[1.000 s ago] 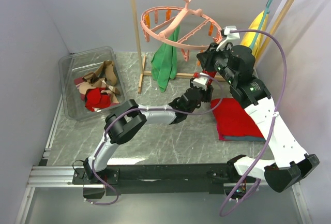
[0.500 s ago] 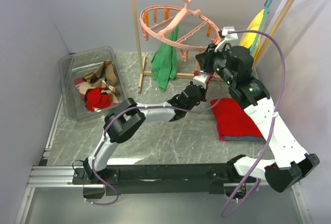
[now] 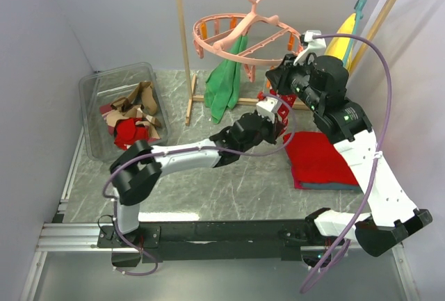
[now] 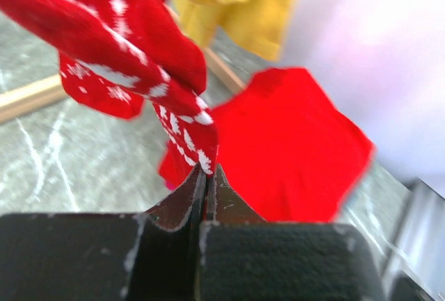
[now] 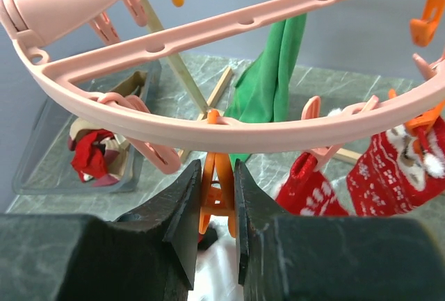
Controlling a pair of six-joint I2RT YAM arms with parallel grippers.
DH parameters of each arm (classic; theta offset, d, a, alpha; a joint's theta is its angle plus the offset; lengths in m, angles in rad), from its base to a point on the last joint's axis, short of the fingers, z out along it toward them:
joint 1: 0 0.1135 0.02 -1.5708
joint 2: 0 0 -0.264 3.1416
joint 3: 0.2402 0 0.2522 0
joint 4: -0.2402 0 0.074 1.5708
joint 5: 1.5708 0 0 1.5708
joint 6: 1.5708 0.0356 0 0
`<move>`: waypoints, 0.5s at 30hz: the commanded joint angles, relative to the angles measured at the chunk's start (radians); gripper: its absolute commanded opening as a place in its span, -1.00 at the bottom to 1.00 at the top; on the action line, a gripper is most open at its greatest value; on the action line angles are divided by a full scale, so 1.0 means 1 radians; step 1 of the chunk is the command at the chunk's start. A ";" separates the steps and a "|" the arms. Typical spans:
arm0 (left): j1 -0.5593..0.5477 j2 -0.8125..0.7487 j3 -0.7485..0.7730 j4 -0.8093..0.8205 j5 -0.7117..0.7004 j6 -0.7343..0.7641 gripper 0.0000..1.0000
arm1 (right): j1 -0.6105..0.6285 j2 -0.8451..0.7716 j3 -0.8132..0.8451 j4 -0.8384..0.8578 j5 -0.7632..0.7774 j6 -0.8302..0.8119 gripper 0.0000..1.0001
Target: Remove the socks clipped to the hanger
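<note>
Left gripper (image 4: pixel 206 176) at mid-table, just left of the folded red cloth (image 4: pixel 292 141); jaws pinched tight on the toe of a red-and-white sock (image 4: pixel 132 64), which runs up and away. Farther back, right gripper (image 5: pixel 217 170) is narrow, jaws pressing both sides of an orange peg (image 5: pixel 217 204) on the hanger (image 5: pixel 229 134) ring. The hanger hangs from the far rail, tilted.
</note>
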 commanded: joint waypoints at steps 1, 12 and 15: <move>-0.026 -0.136 -0.062 -0.035 0.053 -0.037 -0.98 | 0.013 0.025 0.085 -0.091 -0.028 0.030 -0.52; -0.056 -0.254 -0.161 -0.078 0.142 -0.146 -0.98 | 0.025 0.038 0.179 -0.200 -0.034 0.082 0.07; -0.060 -0.277 -0.198 -0.064 0.174 -0.184 -0.98 | 0.028 0.012 0.163 -0.227 -0.025 0.080 0.23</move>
